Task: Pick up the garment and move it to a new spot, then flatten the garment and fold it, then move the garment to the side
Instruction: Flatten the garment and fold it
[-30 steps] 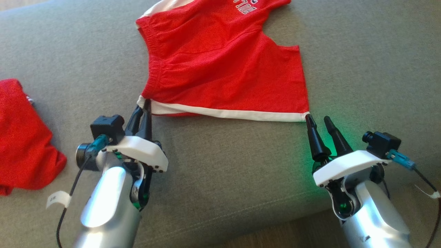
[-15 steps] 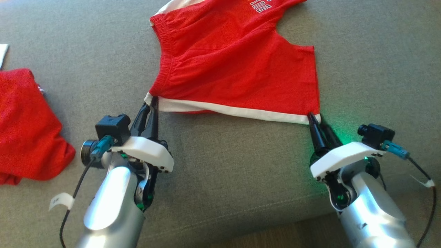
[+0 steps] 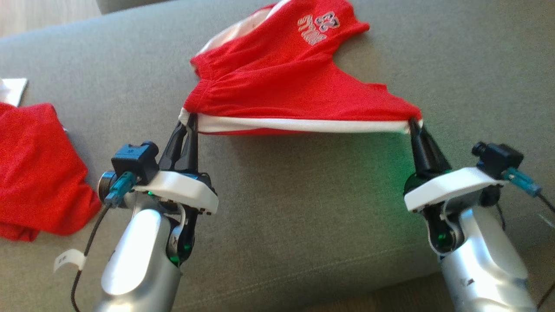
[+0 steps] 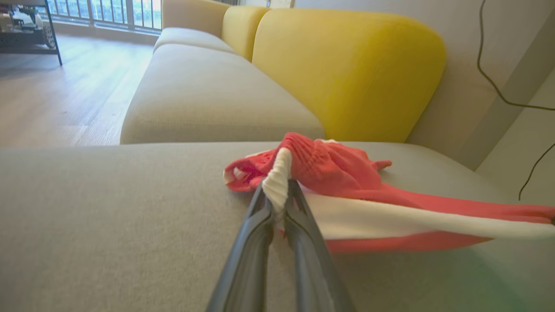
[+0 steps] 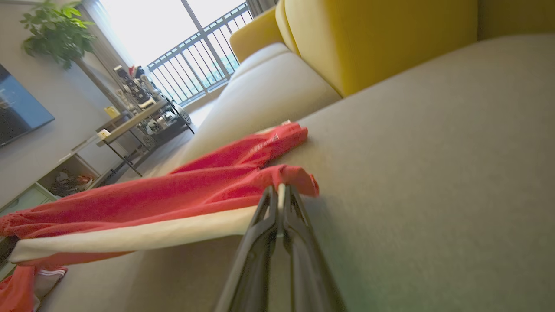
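Shorts (image 3: pixel 282 86) lie on the sofa (image 3: pixel 303 208), near edge raised off the seat. Left gripper (image 3: pixel 188 123) pinches the waistband corner, and right gripper (image 3: pixel 415 125) pinches a hem corner. White trim (image 3: pixel 303 125) is taut between them. Another red garment (image 3: pixel 34 173) lies well apart.

The print (image 3: pixel 318 28) on the garment (image 3: pixel 295 86) is blurred and cannot be read; left of the garment a red cloth (image 3: pixel 34 173) is cut off
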